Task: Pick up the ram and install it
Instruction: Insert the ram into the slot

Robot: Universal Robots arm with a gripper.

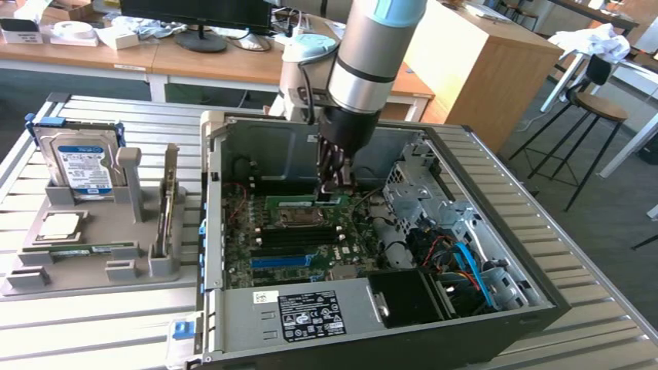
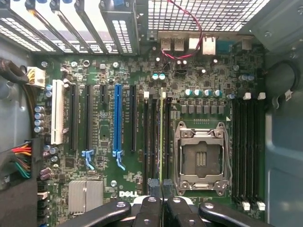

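Note:
My gripper [image 1: 330, 191] reaches down inside the open computer case [image 1: 483, 185], just over the motherboard [image 1: 298, 247]. In the wrist view its black fingers [image 2: 147, 208] are shut on the ram [image 2: 162, 137], seen edge-on as a thin yellow-green line. The stick runs along the black memory slots [image 2: 150, 142] beside the empty processor socket [image 2: 201, 158]. I cannot tell whether it is seated in a slot or just above it.
A second bank of memory slots [image 2: 246, 151] lies beyond the socket. Blue and black expansion slots [image 2: 117, 118] sit on the other side. Beside the case, a grey holder [image 1: 92, 270] carries a hard drive [image 1: 82, 166], a silver chip [image 1: 60, 226] and an upright card [image 1: 165, 208].

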